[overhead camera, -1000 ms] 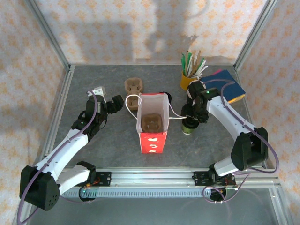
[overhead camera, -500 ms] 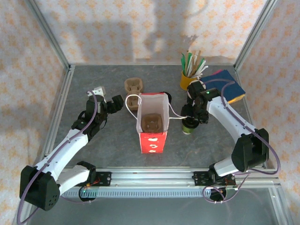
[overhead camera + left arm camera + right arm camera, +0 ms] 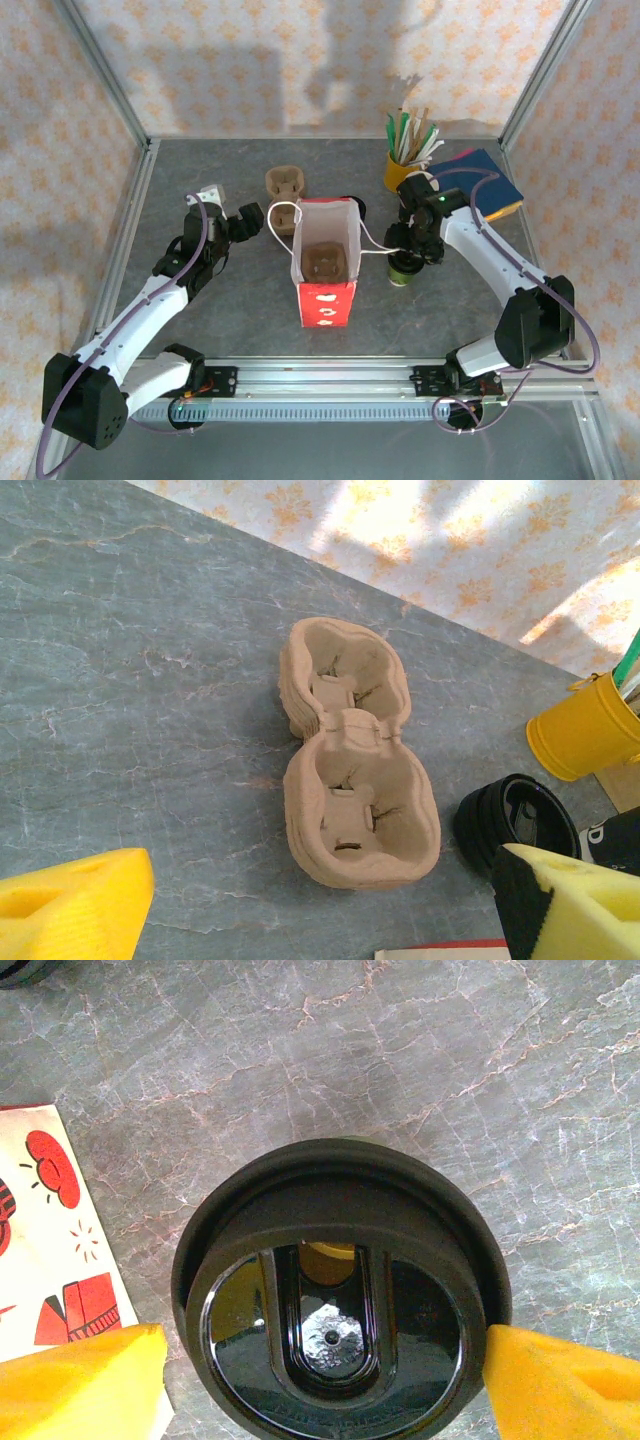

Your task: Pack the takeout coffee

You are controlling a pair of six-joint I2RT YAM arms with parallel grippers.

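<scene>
With our right gripper [image 3: 320, 1385] wide astride the takeout coffee [image 3: 403, 268] beside the bag [image 3: 325, 300] and left gripper [image 3: 320, 900] wide, empty, we could pop the lid [image 3: 330, 1340] by pinching high.

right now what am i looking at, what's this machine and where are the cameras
Two robot arms share a table. One picture looks down from above; the others come from a camera on each wrist, where the yellow blocks are finger pads. On the table are an open paper bag, a pulp cup carrier, a yellow cup of stir sticks and the takeout coffee. The left gripper is open and empty. The right gripper straddles the coffee's lid; whether it squeezes, I cannot tell.
</scene>
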